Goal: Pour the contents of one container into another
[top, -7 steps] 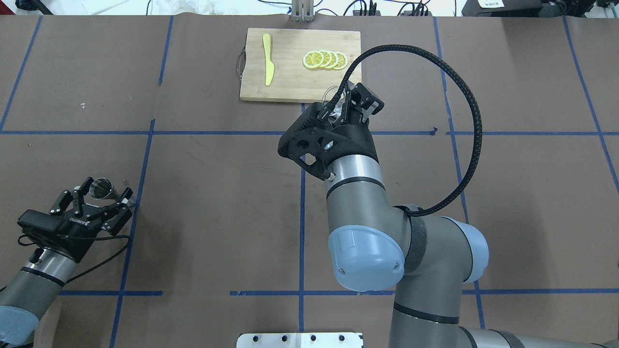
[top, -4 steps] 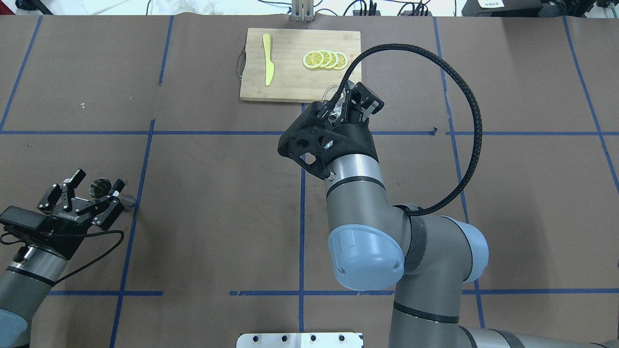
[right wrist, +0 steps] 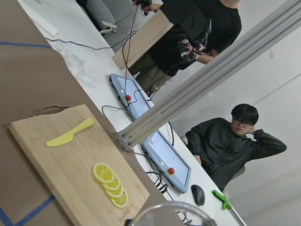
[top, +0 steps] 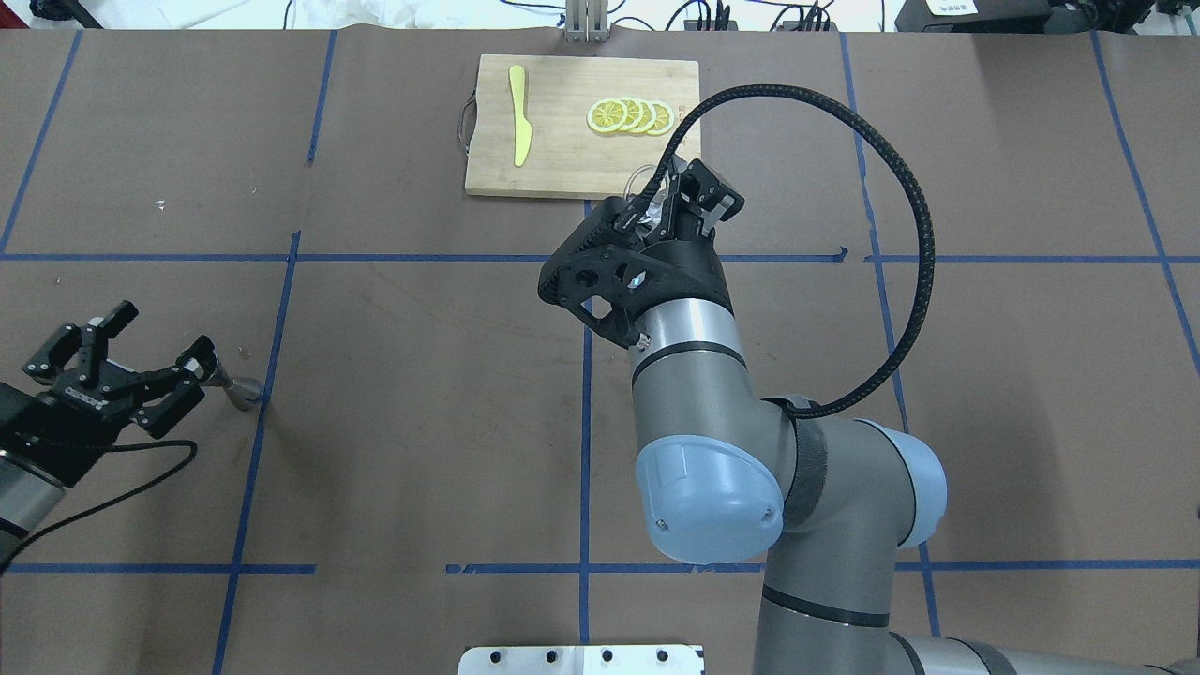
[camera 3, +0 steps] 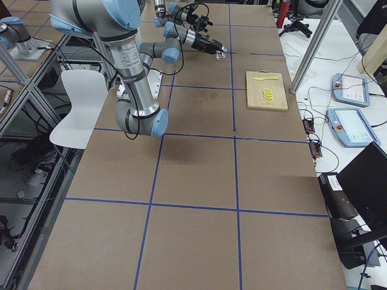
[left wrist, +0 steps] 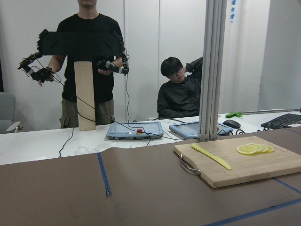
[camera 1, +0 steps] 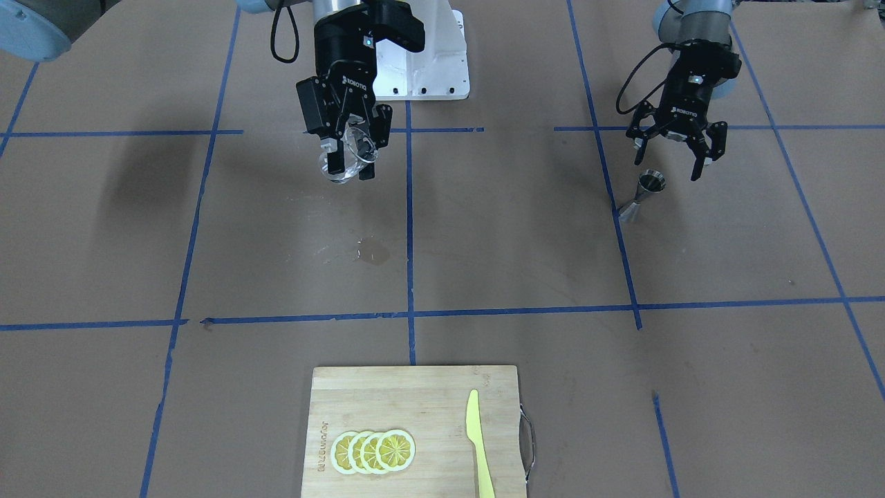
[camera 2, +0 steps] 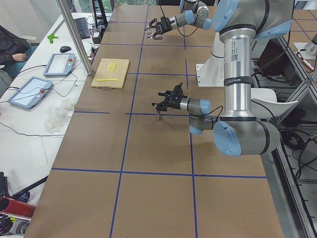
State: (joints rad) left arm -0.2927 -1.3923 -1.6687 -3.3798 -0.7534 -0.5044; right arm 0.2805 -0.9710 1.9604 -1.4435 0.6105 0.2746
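The clear glass cup [camera 1: 343,164] hangs tilted above the table's middle, with my right gripper [camera 1: 350,160] shut on it. In the overhead view only a bit of the cup's rim [top: 641,178] shows past that gripper [top: 677,204]; the rim [right wrist: 168,214] also fills the bottom of the right wrist view. The steel jigger [camera 1: 642,196] stands upright on the paper, free of any grip. My left gripper [camera 1: 666,168] is open just behind and above it. From overhead, one finger of the left gripper [top: 161,334] covers the top of the jigger [top: 241,393].
A wooden cutting board [top: 562,159] lies at the far centre with a yellow knife [top: 518,114] and lemon slices [top: 630,115]. A small wet patch [camera 1: 373,252] marks the paper below the cup. People stand and sit beyond the table's far edge.
My left gripper, which stood open around the jigger, has risen straight up off it, still open. The jigger stays standing. The right arm and cup have not moved.
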